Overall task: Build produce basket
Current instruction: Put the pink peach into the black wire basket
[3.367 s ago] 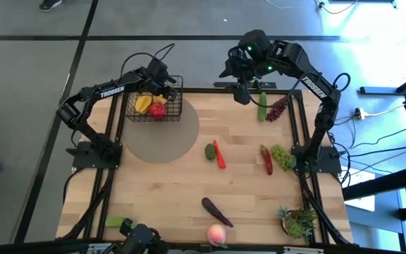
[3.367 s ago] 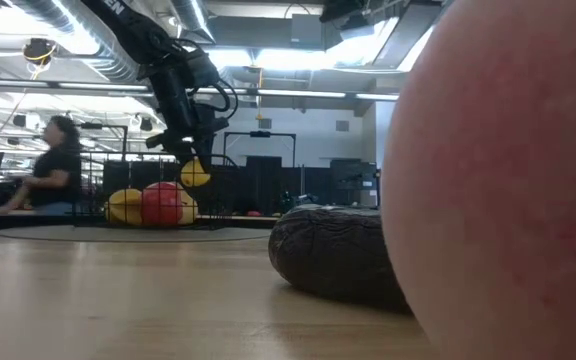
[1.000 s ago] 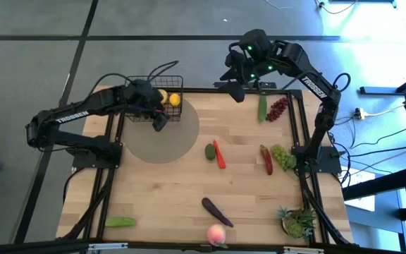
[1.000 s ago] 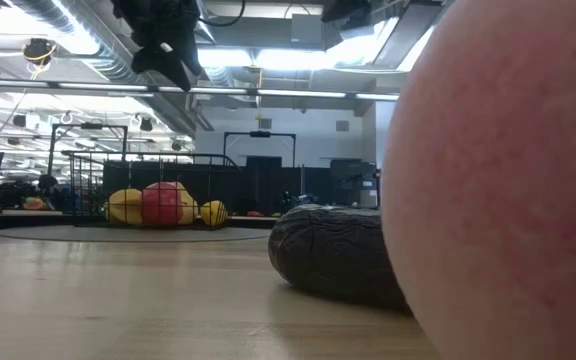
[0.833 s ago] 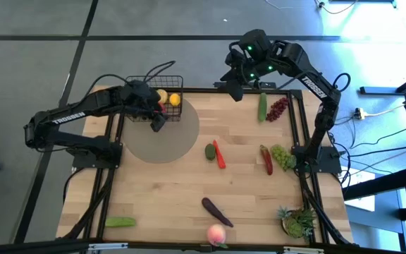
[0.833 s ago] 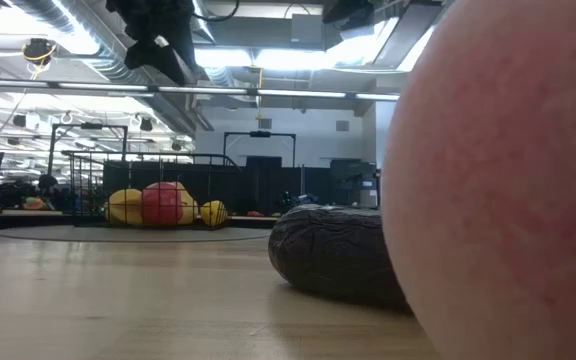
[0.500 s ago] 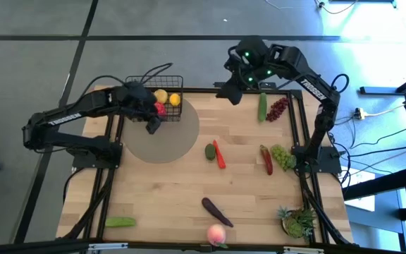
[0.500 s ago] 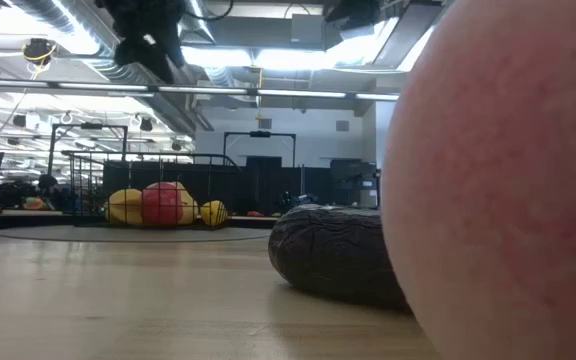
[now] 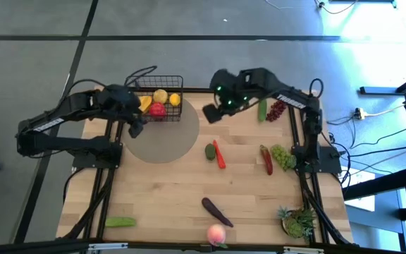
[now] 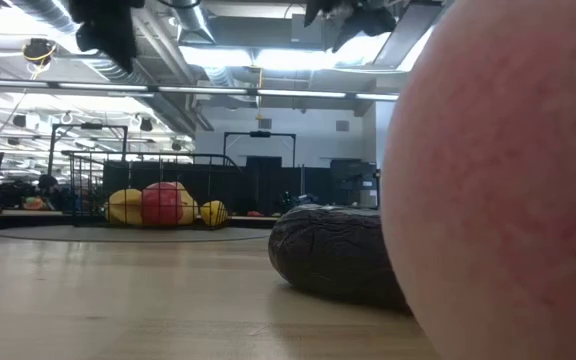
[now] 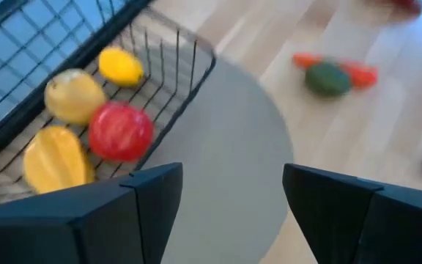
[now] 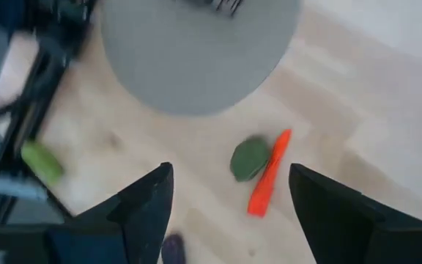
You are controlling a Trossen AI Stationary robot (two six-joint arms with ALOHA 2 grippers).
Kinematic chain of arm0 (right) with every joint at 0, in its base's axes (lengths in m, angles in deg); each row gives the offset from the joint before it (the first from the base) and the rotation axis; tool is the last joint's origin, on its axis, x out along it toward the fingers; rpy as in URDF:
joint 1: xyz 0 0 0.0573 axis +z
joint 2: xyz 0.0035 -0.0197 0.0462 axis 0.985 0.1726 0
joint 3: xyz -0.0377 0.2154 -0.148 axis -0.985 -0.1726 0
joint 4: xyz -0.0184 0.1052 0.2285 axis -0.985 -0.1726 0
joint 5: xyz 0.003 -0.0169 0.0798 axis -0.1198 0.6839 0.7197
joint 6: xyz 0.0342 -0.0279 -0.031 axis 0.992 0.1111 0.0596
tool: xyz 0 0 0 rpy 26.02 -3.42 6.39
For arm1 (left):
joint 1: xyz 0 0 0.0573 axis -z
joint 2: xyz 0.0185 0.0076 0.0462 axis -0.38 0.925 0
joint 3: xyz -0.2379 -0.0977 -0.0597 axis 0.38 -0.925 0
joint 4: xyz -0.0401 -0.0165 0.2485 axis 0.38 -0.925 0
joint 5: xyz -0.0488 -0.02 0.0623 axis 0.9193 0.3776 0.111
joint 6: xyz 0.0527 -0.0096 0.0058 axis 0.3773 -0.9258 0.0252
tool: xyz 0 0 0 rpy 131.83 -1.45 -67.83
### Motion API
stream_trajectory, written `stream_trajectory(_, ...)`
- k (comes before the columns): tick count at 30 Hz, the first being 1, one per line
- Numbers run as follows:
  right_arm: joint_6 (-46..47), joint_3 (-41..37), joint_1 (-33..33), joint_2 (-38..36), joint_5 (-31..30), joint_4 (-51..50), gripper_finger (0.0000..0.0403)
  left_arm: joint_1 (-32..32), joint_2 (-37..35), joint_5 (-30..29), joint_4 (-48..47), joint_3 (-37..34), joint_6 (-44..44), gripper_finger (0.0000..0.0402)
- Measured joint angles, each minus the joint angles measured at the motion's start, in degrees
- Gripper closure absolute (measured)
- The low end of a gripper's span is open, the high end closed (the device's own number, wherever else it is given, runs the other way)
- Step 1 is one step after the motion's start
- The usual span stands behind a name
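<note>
A: Black wire mesh, thin open grid: from above, the basket (image 9: 156, 99) sits at the table's (image 9: 154, 190) far edge near the far-left corner, on a flat grey round mat (image 9: 162, 137). Inside are 4 smooth pieces of produce: a red apple (image 9: 157, 109), 2 lemons and an orange mango (image 9: 144, 103).

B: And the grippers?

A: The left gripper (image 9: 135, 129) hangs over the mat's left rim beside the basket, fingers spread, empty. The right gripper (image 9: 211, 113) hovers over bare planks by the far edge, jaws parted, holding nothing. The middle of the table holds a round green piece and a red chili.

B: At table level?

A: A pink peach (image 10: 498, 180) fills the near right; a dark wrinkled eggplant (image 10: 333, 250) lies beside it. The basket stands far back.

B: The wrists?

A: Left wrist: basket corner, apple, mango. Right wrist: a round green piece (image 12: 249, 158) touching a tapered red chili (image 12: 268, 173).
</note>
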Motion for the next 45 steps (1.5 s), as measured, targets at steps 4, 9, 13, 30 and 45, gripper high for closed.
stream_trajectory(4, -6.19, 0.00, 2.54, 1.52, 5.77, -1.10, 0.0141, 0.02, -1.65, -0.15, -1.15, -0.07, 4.88, 0.0177)
stream_trajectory(9, -11.54, 0.00, 6.73, 2.65, 13.06, -1.74, 0.0141, 0.02, -2.67, 0.01, -1.30, -0.07, 5.52, 0.0177)
stream_trajectory(13, -12.53, 0.00, 10.91, 2.78, 15.65, -3.91, 0.0141, 0.02, -2.71, 0.29, -1.29, -0.07, 5.95, 0.0177)
stream_trajectory(30, 9.43, 0.00, 30.18, 2.78, 17.63, -4.80, 0.0141, 0.02, -2.70, 6.49, -2.50, -0.07, 14.55, 0.0177)
stream_trajectory(45, 34.33, 0.04, 39.26, 13.26, 15.98, 6.06, 0.0141, 0.02, -2.74, 6.46, -2.87, -0.07, 19.00, 0.0177)
